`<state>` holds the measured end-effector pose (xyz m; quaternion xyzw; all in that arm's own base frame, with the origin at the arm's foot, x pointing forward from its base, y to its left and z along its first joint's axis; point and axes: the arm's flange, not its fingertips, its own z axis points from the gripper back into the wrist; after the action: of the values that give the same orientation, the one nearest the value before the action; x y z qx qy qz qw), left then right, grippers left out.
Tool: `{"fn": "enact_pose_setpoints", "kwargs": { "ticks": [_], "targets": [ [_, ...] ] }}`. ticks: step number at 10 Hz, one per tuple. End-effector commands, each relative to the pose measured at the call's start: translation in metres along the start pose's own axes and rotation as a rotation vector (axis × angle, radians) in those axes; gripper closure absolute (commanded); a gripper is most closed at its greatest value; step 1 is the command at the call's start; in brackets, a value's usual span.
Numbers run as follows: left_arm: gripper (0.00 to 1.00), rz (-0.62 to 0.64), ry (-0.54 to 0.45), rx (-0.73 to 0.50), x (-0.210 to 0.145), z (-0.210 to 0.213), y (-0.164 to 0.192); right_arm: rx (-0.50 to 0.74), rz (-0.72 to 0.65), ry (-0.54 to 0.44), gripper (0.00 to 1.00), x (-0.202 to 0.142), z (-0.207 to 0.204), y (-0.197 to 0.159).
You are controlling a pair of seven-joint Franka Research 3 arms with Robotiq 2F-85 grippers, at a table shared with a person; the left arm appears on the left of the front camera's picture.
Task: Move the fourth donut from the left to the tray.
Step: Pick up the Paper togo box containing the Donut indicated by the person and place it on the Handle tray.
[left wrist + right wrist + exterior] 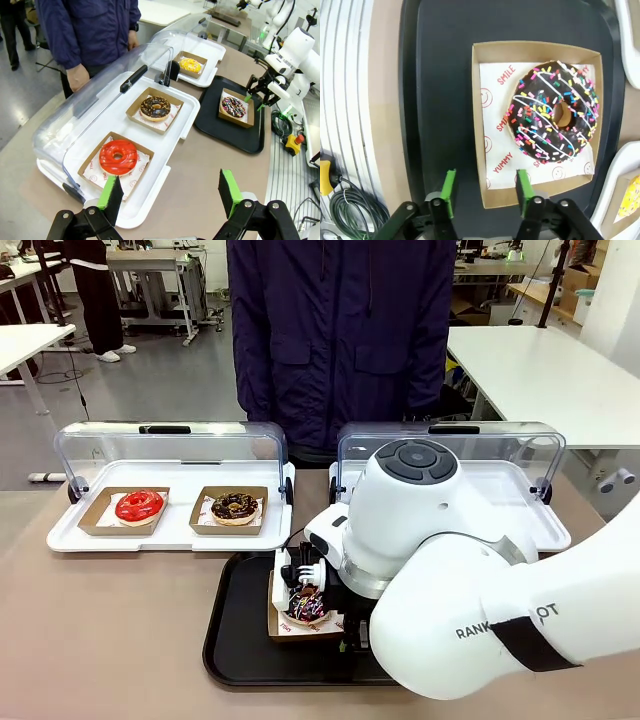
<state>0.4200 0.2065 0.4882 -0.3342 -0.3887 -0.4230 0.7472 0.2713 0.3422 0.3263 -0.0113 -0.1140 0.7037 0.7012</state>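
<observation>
While the right gripper (485, 192) stands partly open, its green pads straddle the near wall of the cardboard holder (538, 50) without pinching it. Beyond them sits the fourth donut (553, 117), in its holder on the tray (440, 75). Likely light, with soft icing; grip the stiff cardboard rim, not the glaze.
</observation>
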Motion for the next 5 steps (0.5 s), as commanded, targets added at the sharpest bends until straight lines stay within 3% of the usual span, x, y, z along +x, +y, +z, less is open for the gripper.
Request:
{"fn": "enact_pose_setpoints", "kwargs": {
  "ticks": [1, 5],
  "targets": [
    [0.00, -0.003, -0.007, -0.006, 0.001, 0.000, -0.001, 0.007, 0.014, -0.022, 0.00, -0.031, 0.031, 0.021],
    [0.00, -0.003, -0.007, -0.006, 0.001, 0.000, -0.001, 0.036, 0.021, -0.047, 0.00, -0.038, 0.061, 0.019]
  ]
}}
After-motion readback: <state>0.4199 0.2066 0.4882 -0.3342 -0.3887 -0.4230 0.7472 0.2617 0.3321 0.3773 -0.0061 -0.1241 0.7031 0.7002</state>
